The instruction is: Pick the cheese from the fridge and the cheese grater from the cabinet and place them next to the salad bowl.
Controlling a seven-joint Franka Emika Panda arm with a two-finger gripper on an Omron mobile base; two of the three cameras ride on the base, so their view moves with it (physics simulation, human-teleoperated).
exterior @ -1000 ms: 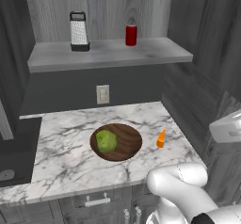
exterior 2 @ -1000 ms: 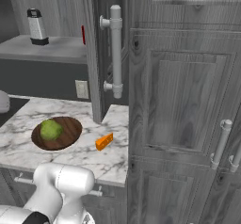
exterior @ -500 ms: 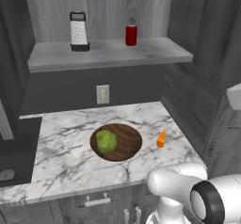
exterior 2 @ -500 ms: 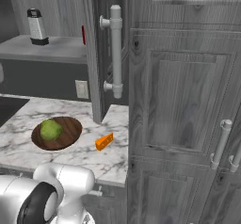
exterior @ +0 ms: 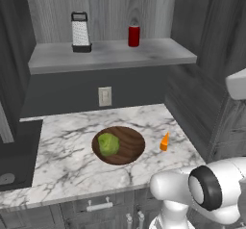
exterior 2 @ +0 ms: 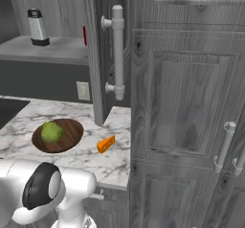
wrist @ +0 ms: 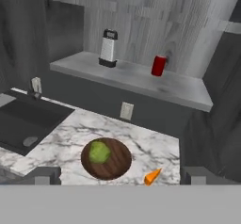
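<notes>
The cheese (exterior: 164, 142) (exterior 2: 105, 144) (wrist: 152, 176), a small orange wedge, lies on the marble counter just right of the salad bowl (exterior: 129, 146) (exterior 2: 69, 133) (wrist: 117, 164), which holds a green lettuce lump. On the cabinet shelf (exterior: 115, 55) (wrist: 141, 79) the silver cheese grater (exterior: 80, 31) (exterior 2: 38, 27) (wrist: 108, 48) stands upright at the left. My gripper (wrist: 121, 176) hangs open and empty, well back from the counter, with its fingertips (wrist: 44, 175) far apart. The fridge is out of view.
A red bottle (exterior: 134, 34) (wrist: 158, 66) stands on the shelf right of the grater. The open cabinet door (exterior 2: 103, 54) with its long handle juts out over the counter's right end. A dark sink (wrist: 23, 119) lies at the left, and tall wood-grain doors (exterior 2: 186, 102) stand at the right.
The arm's lower body has turned at the bottom of both base views, and the white part at the right edge of the left base view has risen. Cheese, bowl and grater have not moved.
</notes>
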